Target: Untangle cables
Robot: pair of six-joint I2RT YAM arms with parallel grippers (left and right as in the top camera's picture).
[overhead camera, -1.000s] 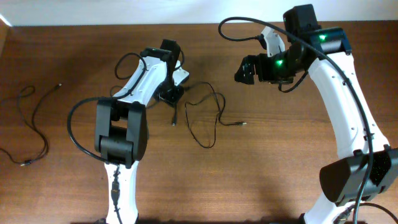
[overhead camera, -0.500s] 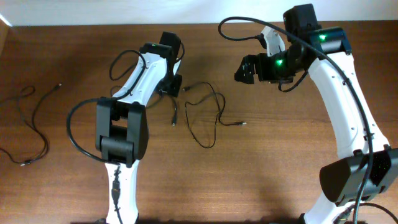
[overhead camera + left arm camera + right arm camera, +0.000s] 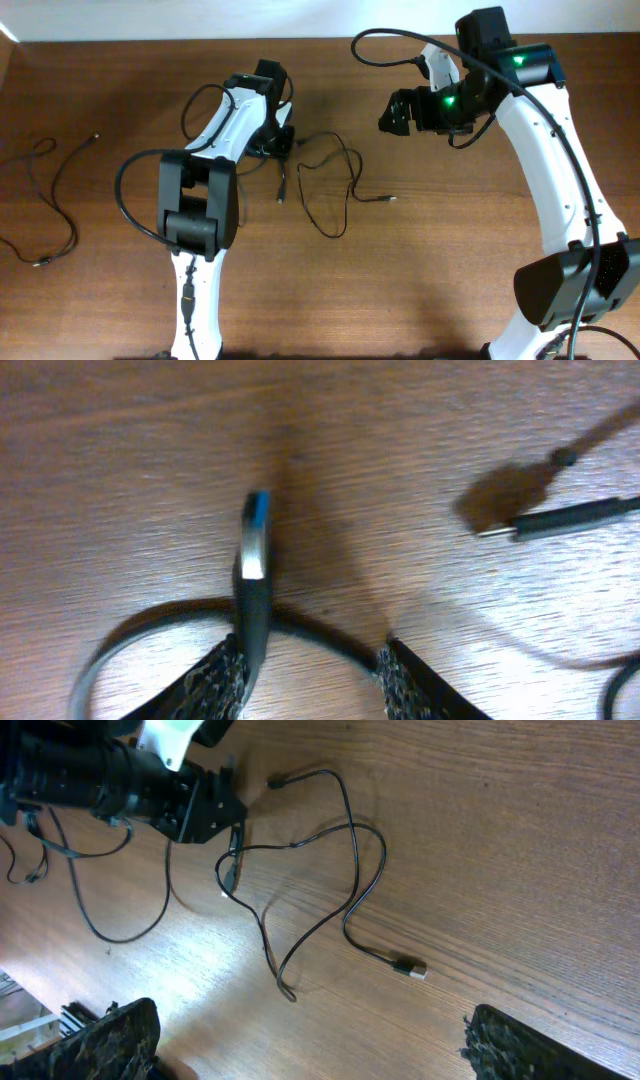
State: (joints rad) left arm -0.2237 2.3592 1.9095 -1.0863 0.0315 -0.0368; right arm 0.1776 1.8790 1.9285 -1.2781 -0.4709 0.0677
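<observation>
Here the left gripper (image 3: pixel 310 665) sits low over the table (image 3: pixel 450 280), fingers apart, with a strand crossing between them and a blue-tipped plug (image 3: pixel 255 545) against one finger. The looped cables (image 3: pixel 350 828) spread just right of it. A lone cable (image 3: pixel 74 238) lies well to its left. The right gripper (image 3: pixel 393 113), farther right, hangs wide apart.

- Left arm (image 3: pixel 225 120): smooth white curved shells joined by bulky black joint housings, with a thick black cable (image 3: pixel 117 190) looping beside it.
- Right arm (image 3: pixel 560 170): the same white shells and black joints, a black lead (image 3: pixel 395 29) running along it, two small green lights (image 3: pixel 517 60) glowing.
- Finger pads (image 3: pixel 115 1040): black, rough, mesh-like texture.
</observation>
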